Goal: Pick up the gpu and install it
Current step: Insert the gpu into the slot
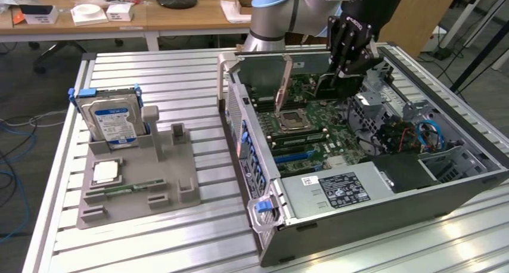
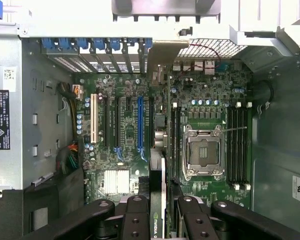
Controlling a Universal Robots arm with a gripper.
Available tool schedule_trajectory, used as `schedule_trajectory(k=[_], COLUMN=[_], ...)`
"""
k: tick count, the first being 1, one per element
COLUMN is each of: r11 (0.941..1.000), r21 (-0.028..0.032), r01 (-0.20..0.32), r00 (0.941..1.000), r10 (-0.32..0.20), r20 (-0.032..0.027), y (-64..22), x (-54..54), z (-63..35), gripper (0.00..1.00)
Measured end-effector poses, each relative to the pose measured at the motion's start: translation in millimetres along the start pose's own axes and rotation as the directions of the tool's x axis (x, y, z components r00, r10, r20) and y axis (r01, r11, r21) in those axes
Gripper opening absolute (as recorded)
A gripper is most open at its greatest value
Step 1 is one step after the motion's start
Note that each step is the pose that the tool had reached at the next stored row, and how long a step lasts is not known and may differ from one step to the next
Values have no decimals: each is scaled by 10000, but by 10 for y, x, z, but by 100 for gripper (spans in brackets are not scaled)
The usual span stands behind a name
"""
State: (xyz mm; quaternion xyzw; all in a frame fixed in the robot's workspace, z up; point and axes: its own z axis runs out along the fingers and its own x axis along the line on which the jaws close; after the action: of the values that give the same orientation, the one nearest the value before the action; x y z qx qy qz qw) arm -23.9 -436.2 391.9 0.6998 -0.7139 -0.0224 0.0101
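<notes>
Wooden desks (image 1: 185, 18) — dark floor (image 1: 44, 82).

Arm (image 1: 275, 16) reaching down from above, wrist vertical, gripper (image 1: 351, 67) pointing downward — fingers (image 2: 135, 220) pinched on the gpu (image 2: 157, 222).

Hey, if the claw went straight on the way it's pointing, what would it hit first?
Probably the motherboard, near its expansion slots; the gpu that the claw grips would touch first. Depth is unclear.

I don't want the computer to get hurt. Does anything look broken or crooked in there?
Nothing looks broken or spilled. The robot's hand holds the thin black graphics card edge-on over the green motherboard. The silver processor socket looks empty, the only unusual sight.
</notes>
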Motion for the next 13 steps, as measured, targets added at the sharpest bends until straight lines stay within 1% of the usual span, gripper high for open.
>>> schedule_trajectory(k=[6, 13], r11=[10000, 10000], r21=[0, 0], r01=[-1, 0], r00=[10000, 10000], r10=[1, 0], r20=[1, 0], y=[-1, -1], x=[3, 5], z=[28, 134], gripper=[27, 27])
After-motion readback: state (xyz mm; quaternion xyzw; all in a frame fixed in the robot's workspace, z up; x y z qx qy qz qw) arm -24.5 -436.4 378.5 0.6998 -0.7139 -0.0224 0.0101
